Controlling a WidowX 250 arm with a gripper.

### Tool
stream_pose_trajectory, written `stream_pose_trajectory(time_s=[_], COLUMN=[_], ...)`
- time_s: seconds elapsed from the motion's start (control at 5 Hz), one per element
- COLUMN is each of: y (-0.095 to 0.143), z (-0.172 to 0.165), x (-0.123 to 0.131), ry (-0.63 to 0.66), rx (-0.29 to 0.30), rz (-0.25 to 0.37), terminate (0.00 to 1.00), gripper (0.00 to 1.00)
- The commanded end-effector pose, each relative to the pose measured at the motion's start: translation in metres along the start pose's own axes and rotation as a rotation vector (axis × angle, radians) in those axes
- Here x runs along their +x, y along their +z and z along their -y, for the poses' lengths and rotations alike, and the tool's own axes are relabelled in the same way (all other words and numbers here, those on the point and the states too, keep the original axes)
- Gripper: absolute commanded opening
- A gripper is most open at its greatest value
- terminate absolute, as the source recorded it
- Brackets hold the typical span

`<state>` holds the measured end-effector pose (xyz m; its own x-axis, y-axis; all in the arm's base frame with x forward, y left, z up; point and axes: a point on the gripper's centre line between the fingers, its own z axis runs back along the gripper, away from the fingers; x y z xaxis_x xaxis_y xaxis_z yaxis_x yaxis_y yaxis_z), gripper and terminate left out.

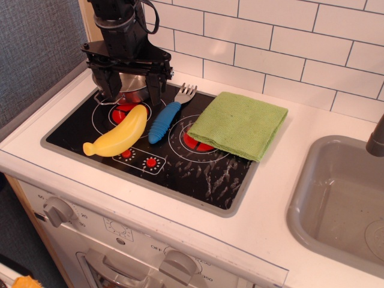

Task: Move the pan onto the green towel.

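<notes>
Black gripper [133, 84] with fingers [155, 86] straddling the steel pan [137, 87] at the stove's back left, yellow banana [117, 136] and blue-handled fork [169, 114] just in front, green towel [239, 124] to the right

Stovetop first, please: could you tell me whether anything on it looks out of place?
Yes: the green towel lies over the right burner, and a toy banana and blue-handled fork rest on the stovetop.

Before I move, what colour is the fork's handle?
Blue, ribbed; the fork lies beside the banana. Clearest in observation.image.

One pan [135, 88], one towel [239, 124], one banana [118, 134], one fork [170, 112]
</notes>
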<state>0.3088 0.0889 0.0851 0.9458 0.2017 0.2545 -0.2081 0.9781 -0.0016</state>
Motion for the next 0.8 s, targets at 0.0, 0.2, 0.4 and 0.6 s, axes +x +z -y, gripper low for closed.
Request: stream_pose_trajectory(time_s=[0.0, 0.2, 0.4, 0.6], y=[0.000, -0.002, -0.005, -0.012], z=[0.000, -0.007, -0.017, -0.027], x=[0.000, 0.017, 0.041, 0.067], ry=[0.000, 0.019, 0.048, 0.079], rx=[0.000, 0.013, 0.018, 0.025], rz=[0.000, 0.008, 0.027, 0.037], terminate=[0.00, 0.00, 0.00, 0.00], gripper=[1.00, 1.00, 1.00, 1.00])
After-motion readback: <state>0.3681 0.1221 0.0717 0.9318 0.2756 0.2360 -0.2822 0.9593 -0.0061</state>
